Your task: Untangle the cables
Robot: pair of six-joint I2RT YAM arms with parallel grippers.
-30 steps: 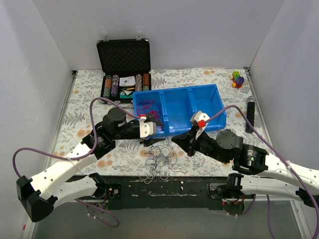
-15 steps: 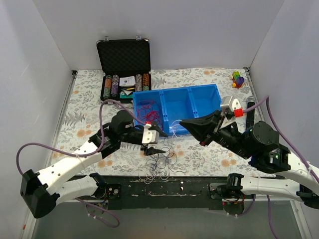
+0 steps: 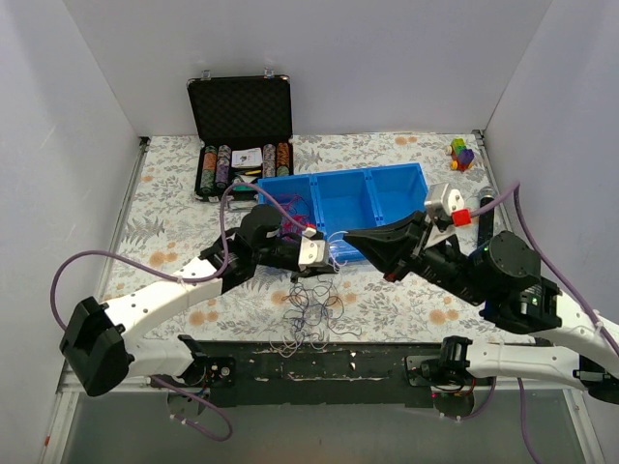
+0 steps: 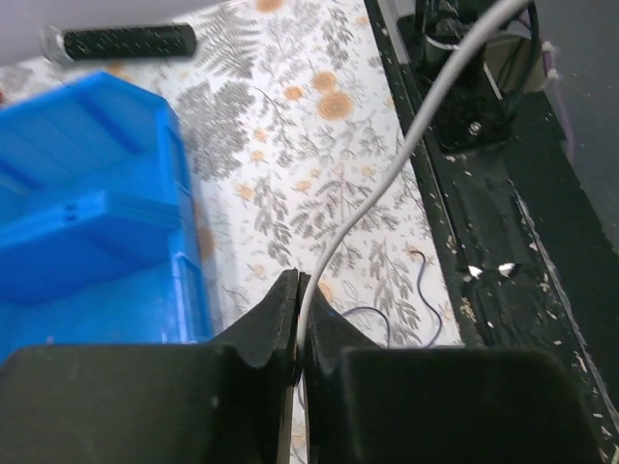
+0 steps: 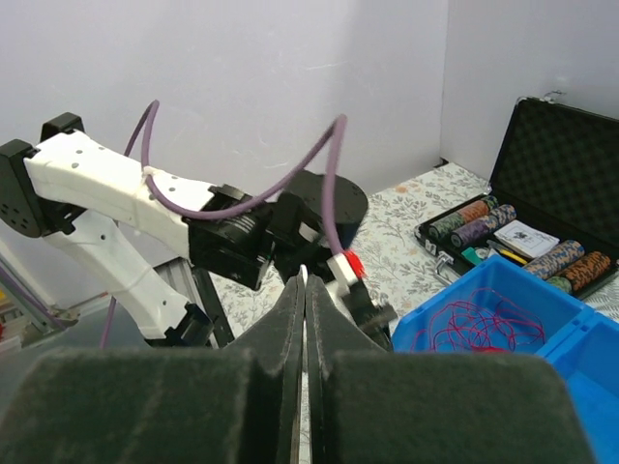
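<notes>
The cables lie as a loose dark tangle on the flowered cloth in front of the blue bin. Red cables fill the bin's left compartment. My left gripper hangs just in front of the bin, shut on a white cable that rises up and to the right. A dark purple strand curls on the cloth below it. My right gripper hovers close by to the right, shut, with a thin white strand showing between its fingers.
An open black case of poker chips stands behind the bin at the left. A black cylinder lies at the right edge, with coloured blocks in the far right corner. The black front rail borders the cloth.
The left gripper moved right and toward the bin, then closed on the white cable. The right arm lifted and is still moving.
</notes>
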